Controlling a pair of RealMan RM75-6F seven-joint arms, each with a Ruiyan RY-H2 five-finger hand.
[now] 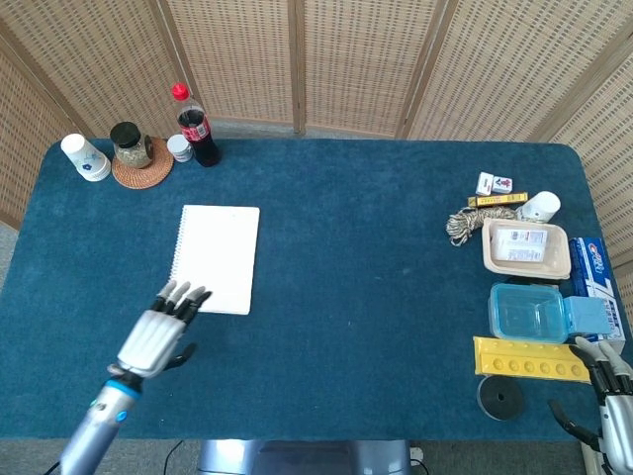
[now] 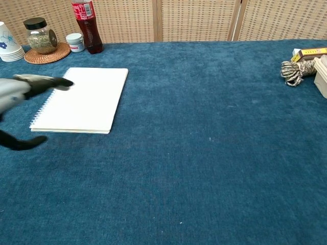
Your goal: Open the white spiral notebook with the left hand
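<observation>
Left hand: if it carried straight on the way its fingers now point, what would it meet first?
Most likely the white spiral notebook: the left hand points at its near edge, fingertips already over the corner by the spiral. Its height above the cover is unclear.

Upper left of the head view, the notebook [image 1: 213, 259] lies flat on the table [image 1: 366, 247], the bottle [image 1: 198, 127] and jar [image 1: 130, 144] behind it at the far edge. Left hand [image 1: 160, 334] hangs at its near left corner, fingers apart. Right hand [image 1: 615, 401] sits bottom right, near the containers [image 1: 529, 312].
</observation>
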